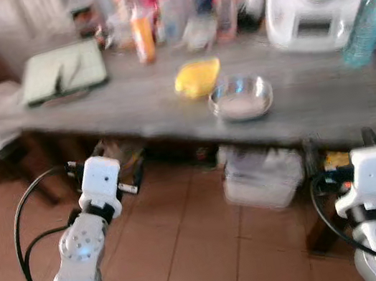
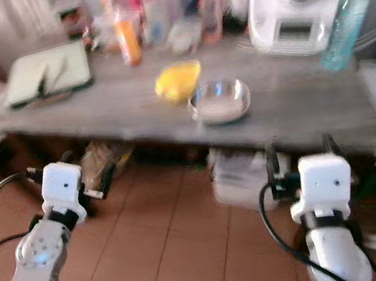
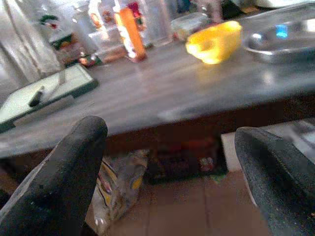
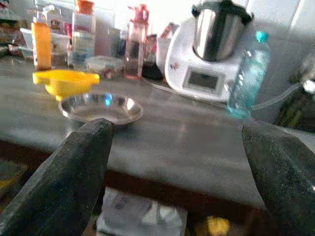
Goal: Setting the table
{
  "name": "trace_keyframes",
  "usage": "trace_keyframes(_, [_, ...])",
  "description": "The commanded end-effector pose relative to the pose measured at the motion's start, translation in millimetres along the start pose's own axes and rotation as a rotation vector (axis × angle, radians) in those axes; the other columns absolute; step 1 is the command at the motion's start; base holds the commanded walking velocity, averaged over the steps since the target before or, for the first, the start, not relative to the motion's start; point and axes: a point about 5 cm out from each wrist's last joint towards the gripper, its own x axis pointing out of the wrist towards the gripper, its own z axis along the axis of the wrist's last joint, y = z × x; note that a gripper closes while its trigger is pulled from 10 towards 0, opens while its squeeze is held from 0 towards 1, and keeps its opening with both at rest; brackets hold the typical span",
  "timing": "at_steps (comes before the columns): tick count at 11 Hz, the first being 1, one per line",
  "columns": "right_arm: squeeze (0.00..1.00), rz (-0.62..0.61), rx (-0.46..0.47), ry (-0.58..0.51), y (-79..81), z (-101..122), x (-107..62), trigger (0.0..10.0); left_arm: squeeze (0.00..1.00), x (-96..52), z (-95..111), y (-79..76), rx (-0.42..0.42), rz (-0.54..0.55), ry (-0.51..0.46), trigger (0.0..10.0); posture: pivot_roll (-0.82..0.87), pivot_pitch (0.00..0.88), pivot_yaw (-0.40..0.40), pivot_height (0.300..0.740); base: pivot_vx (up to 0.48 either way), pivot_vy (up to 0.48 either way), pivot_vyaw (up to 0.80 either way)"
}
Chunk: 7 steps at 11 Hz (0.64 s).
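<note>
A: Starting at the jaws: how are they set?

B: Both are spread wide and empty. The right gripper [image 4: 174, 172] is aimed at the shallow round steel bowl [image 4: 101, 108]; the left gripper [image 3: 170, 172] is held higher than the table edge.

A: What is advised?

B: The grey wooden table [image 1: 132, 110] should be neared first. The yellow plastic funnel-like dish [image 1: 197, 78] just behind the bowl should be avoided. The bowl appears empty.
</note>
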Motion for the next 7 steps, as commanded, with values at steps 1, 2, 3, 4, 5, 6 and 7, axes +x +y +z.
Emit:
trace_keyframes(1, [0.0,-0.013,-0.002,-0.005,-1.9,1.4,0.7,10.0,0.0,1.5,4.4,1.3,0.012,-0.012,-0.012,10.0,0.09,0.052,0.023,0.74,-0.304,0.0,0.0])
trace_keyframes(2, [0.0,-0.012,-0.004,-0.004,-2.9,1.2,0.7,10.0,0.0,2.1,4.1,-0.6,0.008,-0.022,-0.01,10.0,0.08,0.054,0.024,0.74,-0.3,0.0,0.0])
trace_keyframes(3, [0.0,-0.012,-0.004,-0.004,-2.9,1.2,0.7,10.0,0.0,2.1,4.1,-0.6,0.008,-0.022,-0.01,10.0,0.08,0.054,0.024,0.74,-0.3,0.0,0.0])
trace_keyframes(4, [0.0,-0.013,-0.004,-0.003,-3.1,1.1,0.2,10.0,0.0,2.4,4.4,-1.7,0.009,-0.032,-0.014,10.0,0.08,0.055,0.024,0.74,-0.266,0.0,0.0])
trace_keyframes(5, [0.0,-0.015,-0.005,0.0,-3.0,0.7,-1.2,10.0,0.0,3.1,4.9,-4.8,0.008,-0.052,-0.023,10.0,0.07,0.054,0.026,0.74,0.0,0.0,0.0])
trace_keyframes(6, [0.0,-0.018,-0.01,0.0,-3.5,0.6,-1.1,10.0,0.0,5.5,6.8,-10.6,0.015,-0.076,-0.039,10.0,0.07,0.053,0.028,0.74,0.0,0.0,0.0])
trace_keyframes(7, [0.0,-0.021,-0.01,-0.001,-3.6,0.4,-0.6,10.0,0.0,6.3,7.2,-11.0,0.014,-0.082,-0.039,10.0,0.07,0.053,0.039,0.74,0.0,0.0,0.0])
